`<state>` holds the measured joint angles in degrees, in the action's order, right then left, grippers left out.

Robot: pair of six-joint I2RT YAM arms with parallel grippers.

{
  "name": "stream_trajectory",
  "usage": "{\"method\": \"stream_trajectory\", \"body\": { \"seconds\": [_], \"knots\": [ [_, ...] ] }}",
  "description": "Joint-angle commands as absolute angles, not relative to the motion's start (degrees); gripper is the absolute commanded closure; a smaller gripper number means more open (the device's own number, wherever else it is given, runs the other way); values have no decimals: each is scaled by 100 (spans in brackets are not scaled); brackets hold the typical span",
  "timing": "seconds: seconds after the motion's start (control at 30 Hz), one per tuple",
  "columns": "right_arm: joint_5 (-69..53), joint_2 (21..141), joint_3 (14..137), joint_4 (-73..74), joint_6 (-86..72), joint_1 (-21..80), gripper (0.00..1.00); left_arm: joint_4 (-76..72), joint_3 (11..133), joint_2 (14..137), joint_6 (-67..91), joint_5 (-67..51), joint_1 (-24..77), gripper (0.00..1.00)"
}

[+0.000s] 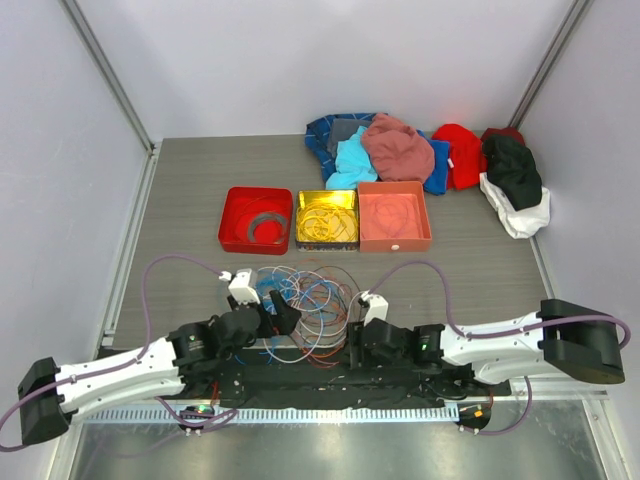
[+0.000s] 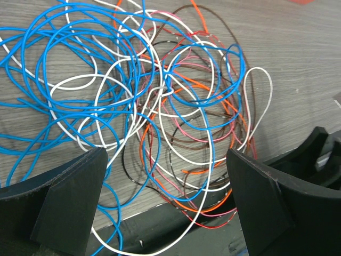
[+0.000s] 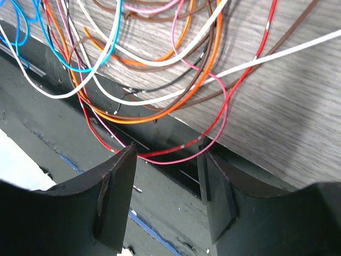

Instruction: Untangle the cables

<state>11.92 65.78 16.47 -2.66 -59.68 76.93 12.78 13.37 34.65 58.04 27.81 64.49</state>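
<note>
Top external view: the grey wood-grain tabletop [image 1: 180,210] fills the middle of the frame, with a heap of coloured clothes [image 1: 420,150] along its far edge. In front of the heap three square trays sit side by side in a row: a red tray [image 1: 228,215], a yellow tray [image 1: 327,193] and a pink tray [image 1: 425,215], each with coiled wire inside. Nearer the arms, the cables [image 1: 305,300] lie in one loose tangle of blue, white, orange, brown, red and pink loops. The tangle rests on the tabletop between the two wrists, and its near loops drape over the black base plate [image 1: 330,375]. The left gripper [image 2: 165,153] hangs over the tangle with its jaws spread wide, grasping nothing. The right gripper [image 3: 168,153] is partly spread at the tangle's near edge. A thin pink wire [image 3: 226,114] loops between its fingertips, unclamped.
</note>
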Motion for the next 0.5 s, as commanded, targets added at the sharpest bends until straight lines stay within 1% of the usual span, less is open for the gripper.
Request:
{"method": "stream_trajectory", "body": {
  "seconds": [0.0, 0.13, 0.17, 0.23, 0.27, 0.33, 0.37, 0.43, 0.47],
  "knots": [
    [1704, 6557, 1731, -536, -5854, 7726, 43, 1309, 1459, 3208, 5757, 2927, 6460, 1],
    [2126, 6416, 1775, -536, -5792, 7717, 49, 1301, 1424, 3146, 5766, 2936, 6460, 1],
    [2205, 6399, 1810, -519, -5783, 7708, 58, 1292, 1424, 3181, 5757, 2944, 6469, 1],
    [2416, 6355, 1881, -449, -5731, 7717, 67, 1257, 1441, 3225, 5757, 2936, 6460, 0],
    [2487, 6328, 1977, -387, -5687, 7717, 77, 1257, 1441, 3260, 5757, 2927, 6460, 1],
    [2698, 6223, 2065, -238, -5617, 7717, 85, 1248, 1459, 3313, 5757, 2918, 6469, 1],
    [2759, 6162, 2179, -81, -5538, 7717, 90, 1248, 1459, 3322, 5757, 2918, 6460, 1],
    [2969, 5986, 2285, 130, -5450, 7717, 95, 1239, 1459, 3305, 5757, 2918, 6460, 1],
    [3040, 5759, 2416, 315, -5380, 7725, 99, 1248, 1450, 3287, 5757, 2918, 6460, 1]
  ]
}}
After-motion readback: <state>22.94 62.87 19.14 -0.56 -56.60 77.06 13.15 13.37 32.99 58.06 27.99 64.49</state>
